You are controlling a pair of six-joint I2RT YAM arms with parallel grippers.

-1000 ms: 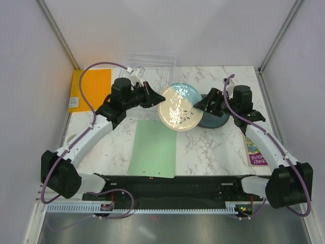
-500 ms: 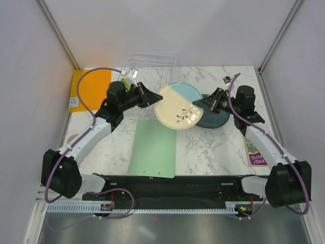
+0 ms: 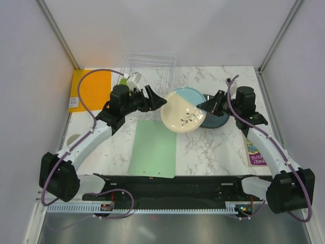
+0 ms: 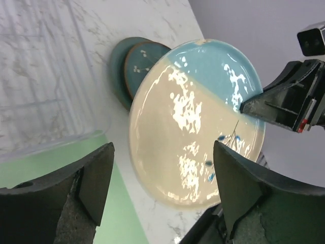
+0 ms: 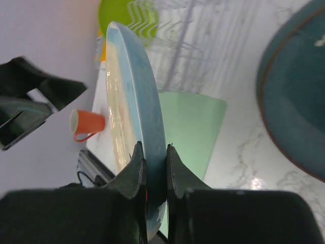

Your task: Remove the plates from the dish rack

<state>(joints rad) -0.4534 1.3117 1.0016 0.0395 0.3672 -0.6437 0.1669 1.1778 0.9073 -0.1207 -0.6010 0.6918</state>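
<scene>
My right gripper (image 5: 152,165) is clamped on the rim of the cream and light-blue plate (image 3: 183,112), holding it tilted above the table (image 3: 213,147). My left gripper (image 3: 156,99) sits at that plate's 9 o'clock, fingers spread wide and clear of it. The dish rack (image 3: 151,65) lies at 11 o'clock with a lime-green plate (image 5: 124,15) among its dividers. Two dark teal plates (image 4: 133,66) are stacked at 3 o'clock.

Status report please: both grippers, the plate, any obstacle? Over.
Right gripper shut on cream-and-blue plate, held in the air. Left gripper open beside it. Lime-green plate in dish rack. Nothing seen blocking teal stack.
</scene>
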